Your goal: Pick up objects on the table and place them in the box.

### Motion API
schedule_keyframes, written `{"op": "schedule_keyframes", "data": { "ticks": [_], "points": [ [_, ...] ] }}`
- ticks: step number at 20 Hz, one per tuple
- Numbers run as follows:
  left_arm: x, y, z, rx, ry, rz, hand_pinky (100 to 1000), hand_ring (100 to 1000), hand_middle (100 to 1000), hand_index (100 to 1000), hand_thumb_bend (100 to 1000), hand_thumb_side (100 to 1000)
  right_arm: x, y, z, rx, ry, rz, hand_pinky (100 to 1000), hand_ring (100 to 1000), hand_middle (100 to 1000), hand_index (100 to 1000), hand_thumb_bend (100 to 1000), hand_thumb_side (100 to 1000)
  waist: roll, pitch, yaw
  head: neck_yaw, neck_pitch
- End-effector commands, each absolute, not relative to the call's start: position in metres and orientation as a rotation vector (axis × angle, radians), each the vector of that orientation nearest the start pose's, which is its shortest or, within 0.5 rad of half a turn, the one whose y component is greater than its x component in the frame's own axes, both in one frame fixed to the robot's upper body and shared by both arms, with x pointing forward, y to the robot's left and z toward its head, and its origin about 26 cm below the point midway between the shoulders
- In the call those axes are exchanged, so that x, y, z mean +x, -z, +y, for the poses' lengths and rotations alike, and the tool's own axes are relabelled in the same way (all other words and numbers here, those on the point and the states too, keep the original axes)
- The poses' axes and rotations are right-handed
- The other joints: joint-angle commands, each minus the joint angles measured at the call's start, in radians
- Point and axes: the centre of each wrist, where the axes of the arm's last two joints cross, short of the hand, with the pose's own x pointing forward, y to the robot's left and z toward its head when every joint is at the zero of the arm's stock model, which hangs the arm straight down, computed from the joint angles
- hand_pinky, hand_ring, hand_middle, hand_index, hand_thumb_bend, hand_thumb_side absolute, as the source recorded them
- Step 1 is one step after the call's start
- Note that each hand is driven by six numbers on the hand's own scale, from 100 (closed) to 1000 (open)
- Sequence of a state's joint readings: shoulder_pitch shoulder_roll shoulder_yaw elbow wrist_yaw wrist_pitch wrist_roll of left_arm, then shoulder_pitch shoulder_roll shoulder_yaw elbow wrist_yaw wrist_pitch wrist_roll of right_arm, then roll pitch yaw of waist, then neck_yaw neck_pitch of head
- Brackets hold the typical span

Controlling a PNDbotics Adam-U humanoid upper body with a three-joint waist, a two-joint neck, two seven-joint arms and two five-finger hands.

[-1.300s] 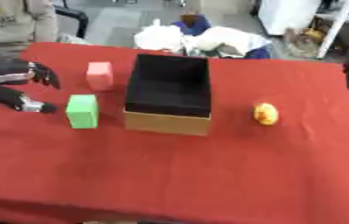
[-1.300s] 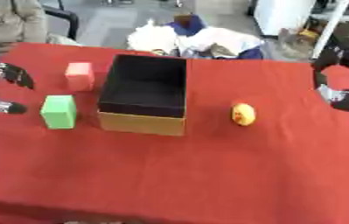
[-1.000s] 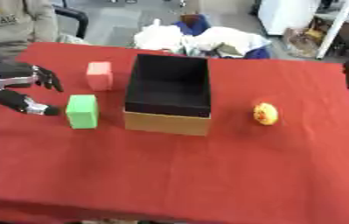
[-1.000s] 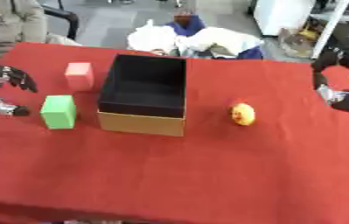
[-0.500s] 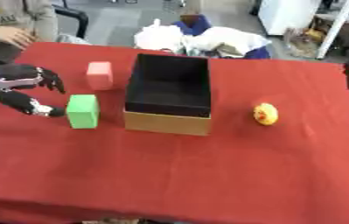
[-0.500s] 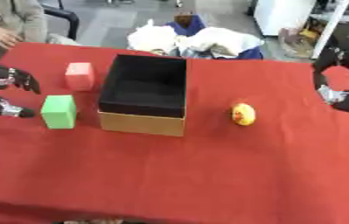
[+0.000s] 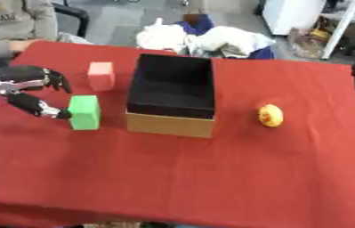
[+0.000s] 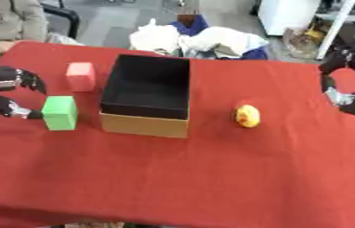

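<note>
The red cloth-covered tabletop (image 7: 172,178) lies bare and softly creased in the foreground. Next back, the green rectangular block (image 7: 83,112) stands upright, matte and sharp-edged, just left of the open cardboard box (image 7: 171,95), whose tan outer wall fronts a black lining with nothing in it. The robot's left hand (image 7: 26,91) has closed in from the left edge over the last second: it started just short of the block, and now its thumb tip sits at the block's left face, touching or nearly so, with the fingers arched above and spread. It holds nothing yet. That suggests the green block is the first pick, with the grasp about to close.

To the right of the box, well apart from it, rests the small rounded yellow object (image 7: 270,116), smooth-looking with an orange patch. The robot's right hand (image 8: 349,95) hovers at the right edge beyond it, unchanged, fingers curved to meet the thumb and holding nothing.

Farther back, the pink rectangular block (image 7: 100,76) stands near the box's left rear corner. All three objects are still outside the box.
</note>
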State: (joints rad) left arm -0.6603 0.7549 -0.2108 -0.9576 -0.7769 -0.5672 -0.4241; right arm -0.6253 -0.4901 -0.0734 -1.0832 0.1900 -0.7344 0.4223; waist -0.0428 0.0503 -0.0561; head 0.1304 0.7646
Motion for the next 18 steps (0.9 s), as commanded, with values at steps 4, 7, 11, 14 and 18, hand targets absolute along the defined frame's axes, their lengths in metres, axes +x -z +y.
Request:
{"op": "schedule_keyframes", "data": {
  "ticks": [4,7,11,14,18],
  "points": [
    [0.418,-0.156,0.426,0.789,1.803,-1.210,753,762,792,819,610,889,0.425,-0.148,-0.372,-0.271,-1.326,-2.184,702,601,590,681,100,263,0.001,-0.007,-0.007,0.005,-0.006],
    [0.419,-0.154,0.424,0.789,1.807,-1.215,753,762,792,819,612,890,0.425,-0.148,-0.372,-0.271,-1.326,-2.184,702,601,590,681,100,263,0.002,-0.006,-0.008,0.006,-0.006],
    [0.419,-0.152,0.422,0.791,1.815,-1.217,754,762,793,819,619,893,0.425,-0.148,-0.372,-0.270,-1.326,-2.185,702,601,590,681,100,263,0.002,-0.006,-0.009,0.008,-0.006],
    [0.419,-0.149,0.421,0.789,1.826,-1.211,755,763,793,820,632,906,0.424,-0.147,-0.373,-0.271,-1.325,-2.184,702,601,589,681,100,263,0.003,-0.006,-0.009,0.008,-0.007],
    [0.418,-0.148,0.419,0.780,1.858,-1.203,759,766,796,822,654,923,0.424,-0.147,-0.373,-0.272,-1.324,-2.182,702,601,589,681,100,263,0.004,-0.006,-0.009,0.007,-0.007]
  ]
}}
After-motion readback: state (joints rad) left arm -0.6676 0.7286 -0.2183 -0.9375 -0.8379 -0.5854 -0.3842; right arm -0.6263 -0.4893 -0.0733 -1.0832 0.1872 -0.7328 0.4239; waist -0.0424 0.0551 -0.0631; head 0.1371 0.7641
